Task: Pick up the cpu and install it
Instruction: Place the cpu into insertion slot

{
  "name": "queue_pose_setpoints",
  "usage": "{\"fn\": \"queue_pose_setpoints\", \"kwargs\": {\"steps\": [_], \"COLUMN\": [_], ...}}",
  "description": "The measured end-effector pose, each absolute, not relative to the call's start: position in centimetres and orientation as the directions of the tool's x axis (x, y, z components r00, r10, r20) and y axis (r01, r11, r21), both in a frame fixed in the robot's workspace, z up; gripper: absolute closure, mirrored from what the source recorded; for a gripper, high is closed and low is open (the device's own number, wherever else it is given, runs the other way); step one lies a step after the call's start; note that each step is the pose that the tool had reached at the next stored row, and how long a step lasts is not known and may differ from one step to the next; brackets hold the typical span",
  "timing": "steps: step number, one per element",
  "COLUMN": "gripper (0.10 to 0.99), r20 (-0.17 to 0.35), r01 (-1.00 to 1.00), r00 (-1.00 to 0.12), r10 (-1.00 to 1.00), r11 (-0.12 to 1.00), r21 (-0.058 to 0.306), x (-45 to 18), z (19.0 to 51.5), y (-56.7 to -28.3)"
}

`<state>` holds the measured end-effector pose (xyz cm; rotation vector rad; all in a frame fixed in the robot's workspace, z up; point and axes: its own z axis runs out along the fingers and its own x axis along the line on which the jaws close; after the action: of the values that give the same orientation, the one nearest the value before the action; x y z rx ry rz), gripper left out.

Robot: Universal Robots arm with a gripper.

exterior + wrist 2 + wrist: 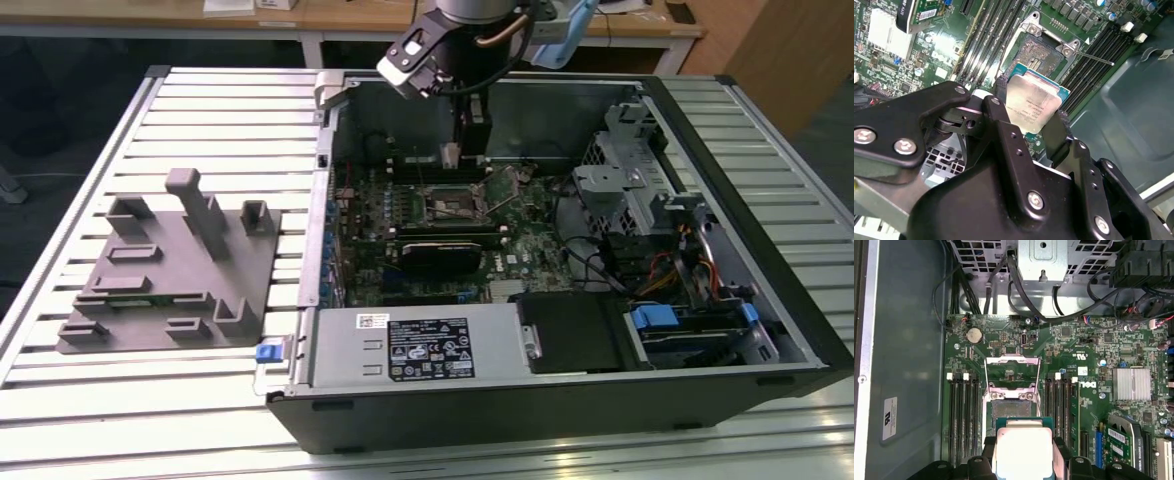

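Scanning from the exterior view's left: grey tray (pixel 167 270) on the slatted tabletop (pixel 80 400), well apart from the work. Next, open case (pixel 561 400) with motherboard (pixel 521 245) facing up, arm (pixel 467 30) hanging over it. Fingers (pixel 1004 130) clamped on two opposite edges of the cpu (pixel 1035 102), silver top toward the camera in both wrist views (green rim just peeking out). Held clear above the board, not seated. Socket (pixel 1010 405) open, load plate (pixel 1010 371) swung back, lying just ahead of the cpu and partly hidden under its leading edge; edges roughly parallel in the first wrist view. Judged nearly over the socket, a little short of centred. Further right, drive cage (pixel 641 170) and cables, uninvolved.
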<state>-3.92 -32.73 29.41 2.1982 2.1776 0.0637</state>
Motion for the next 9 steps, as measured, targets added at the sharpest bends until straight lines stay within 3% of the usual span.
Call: {"fn": "queue_pose_setpoints", "kwargs": {"steps": [9], "gripper": [0.553], "r20": [-0.004], "r01": [0.998], "r00": [0.009], "r10": [1.000], "r11": [-0.009], "r21": [0.062], "x": [-3.92], "z": [29.15], "y": [-32.72]}}
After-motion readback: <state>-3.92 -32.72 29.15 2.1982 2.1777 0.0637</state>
